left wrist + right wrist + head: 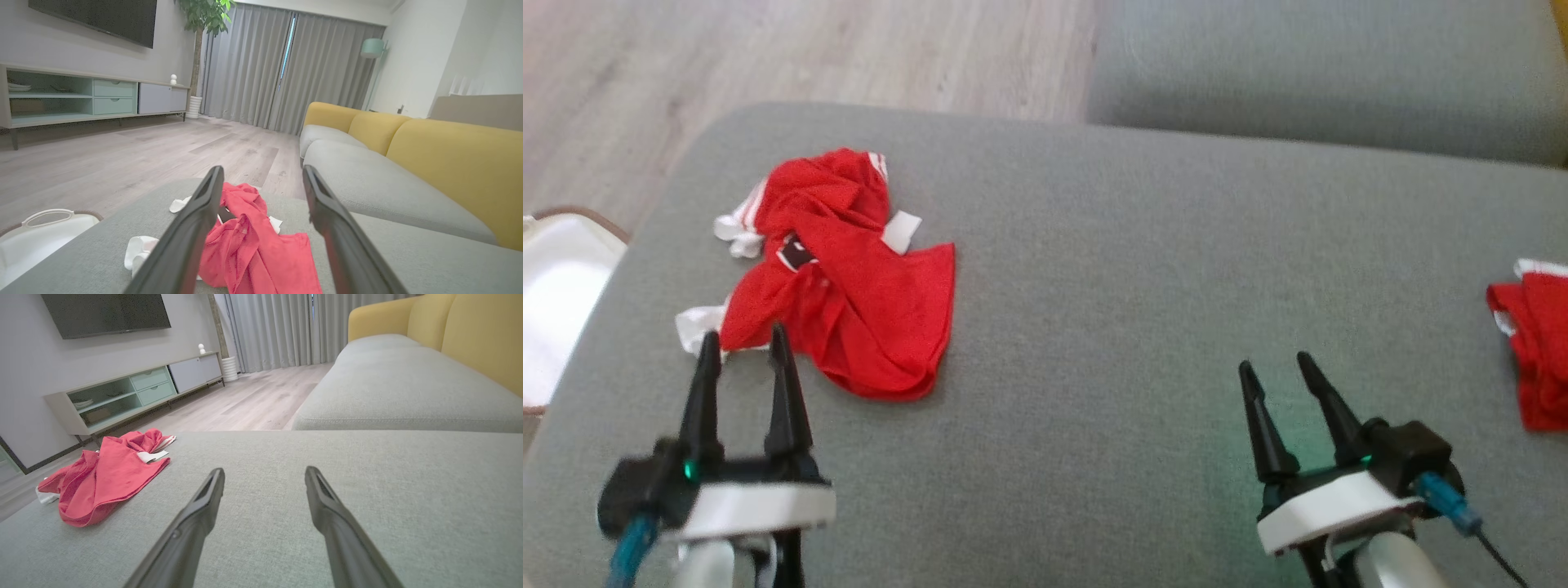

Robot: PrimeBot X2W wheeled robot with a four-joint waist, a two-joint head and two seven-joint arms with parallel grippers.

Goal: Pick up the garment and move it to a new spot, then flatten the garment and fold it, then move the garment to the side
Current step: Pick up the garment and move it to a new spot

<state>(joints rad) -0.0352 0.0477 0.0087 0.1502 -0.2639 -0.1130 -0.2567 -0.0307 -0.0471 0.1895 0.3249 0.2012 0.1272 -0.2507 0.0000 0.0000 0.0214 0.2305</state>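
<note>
A crumpled red garment (849, 286) with white trim lies in a heap on the grey cushion (1111, 269), toward its left side. My left gripper (745, 343) is open just in front of the heap, fingertips at its near edge, nothing between them. In the left wrist view the garment (253, 245) sits between and beyond the spread fingers (192, 232). My right gripper (1274, 367) is open over bare cushion at the lower right, well away from the heap. The right wrist view has the garment (106, 473) off to the left of that gripper (264, 470).
A second red and white cloth (1535, 351) lies at the cushion's right edge. A white basket (556, 302) stands on the floor to the left. Wooden floor (809, 57) lies beyond the cushion's far edge, and another grey seat (1323, 73) adjoins at the back right.
</note>
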